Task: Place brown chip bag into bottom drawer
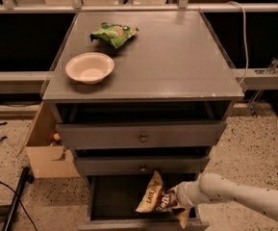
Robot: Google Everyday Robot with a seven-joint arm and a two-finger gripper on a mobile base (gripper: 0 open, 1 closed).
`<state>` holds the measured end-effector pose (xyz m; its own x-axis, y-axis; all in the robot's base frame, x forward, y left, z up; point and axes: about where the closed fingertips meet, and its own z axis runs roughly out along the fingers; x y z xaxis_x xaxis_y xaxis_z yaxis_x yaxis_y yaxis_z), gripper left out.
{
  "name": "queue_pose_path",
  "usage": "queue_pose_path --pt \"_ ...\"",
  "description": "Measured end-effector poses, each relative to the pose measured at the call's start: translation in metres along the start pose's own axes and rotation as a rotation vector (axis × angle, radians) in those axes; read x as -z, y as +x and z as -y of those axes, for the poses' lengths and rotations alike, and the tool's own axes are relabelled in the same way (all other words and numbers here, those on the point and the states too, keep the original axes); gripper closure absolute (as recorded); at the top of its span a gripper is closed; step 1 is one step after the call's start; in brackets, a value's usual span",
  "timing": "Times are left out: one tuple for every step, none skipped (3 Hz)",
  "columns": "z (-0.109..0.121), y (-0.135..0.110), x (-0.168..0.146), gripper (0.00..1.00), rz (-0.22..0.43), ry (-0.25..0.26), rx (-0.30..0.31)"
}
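The brown chip bag [156, 197], dark brown with tan-yellow ends and white lettering, is held tilted over the open bottom drawer [110, 198] of the grey cabinet. My gripper [175, 199] reaches in from the right on a white arm and is shut on the bag's right side. The bag's lower end hangs over the drawer, near its front right.
On the cabinet top [177, 57] lie a smaller green bag [113, 33] and a white bowl [89, 67]. Two upper drawers [142, 137] stand slightly out. A cardboard box [44, 148] sits left of the cabinet. A black pole [14, 201] lies on the speckled floor.
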<state>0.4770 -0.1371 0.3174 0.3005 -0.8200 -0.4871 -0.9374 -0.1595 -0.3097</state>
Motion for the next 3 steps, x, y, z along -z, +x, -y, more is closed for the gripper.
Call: queue_pose_path --pt "0.000 0.004 -0.037 1.00 0.025 -0.015 0.032" --pt "0.000 0.003 -0.073 1.00 0.034 -0.032 0.078" --pt "-0.002 -0.002 -0.102 1.00 0.044 -0.008 0.149"
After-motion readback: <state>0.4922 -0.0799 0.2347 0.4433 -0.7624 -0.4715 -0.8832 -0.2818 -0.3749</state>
